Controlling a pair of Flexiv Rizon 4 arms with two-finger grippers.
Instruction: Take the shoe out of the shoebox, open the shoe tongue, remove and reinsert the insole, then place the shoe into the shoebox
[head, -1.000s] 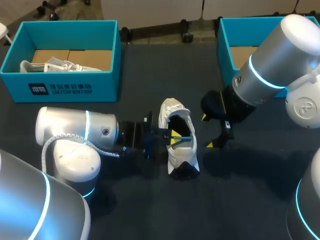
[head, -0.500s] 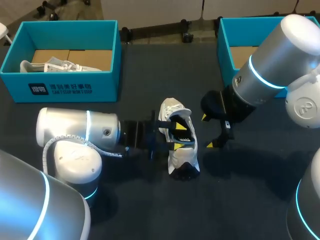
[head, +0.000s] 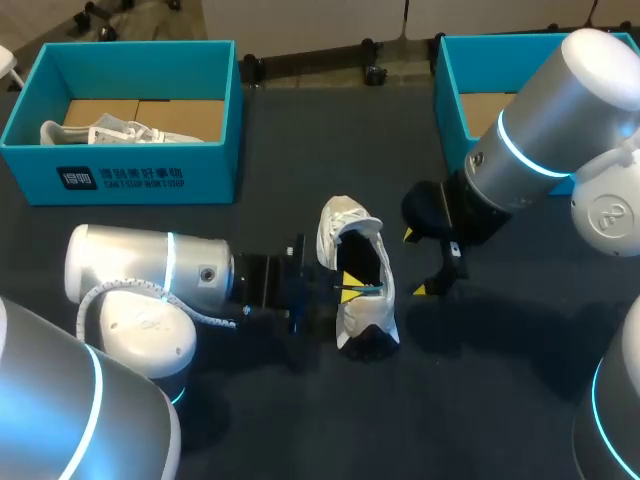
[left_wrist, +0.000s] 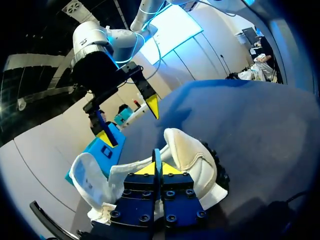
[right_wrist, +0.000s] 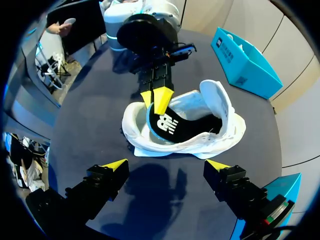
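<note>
Shoe (head: 352, 315), a white sneaker, lies on the dark table (head: 300, 420) with its opening turned up. It is right at the tips of the left gripper (head: 350, 285) and just beside the right gripper (head: 418, 262), without touching that one. The left gripper's fingers are pressed together on the thin blue rim of the black insole (right_wrist: 167, 125), at the heel end of the opening. The right gripper's fingers are spread wide and hold nothing.

In my judgement the main danger is that nothing holds the shoe down. If the left gripper pulls on the insole, the whole shoe may slide or tip towards it, and the insole will stay inside. The pinch also takes only a narrow edge, so the insole could slip out or bend. If the right gripper goes down to press the shoe, it could press on the insole too.

How far the insole reaches into the toe is hidden by the upper. I cannot tell surely which white flap is the tongue. The right arm (head: 560, 130) covers much of the teal shoebox (head: 452, 95) behind the right gripper, so its inside is unclear.
</note>
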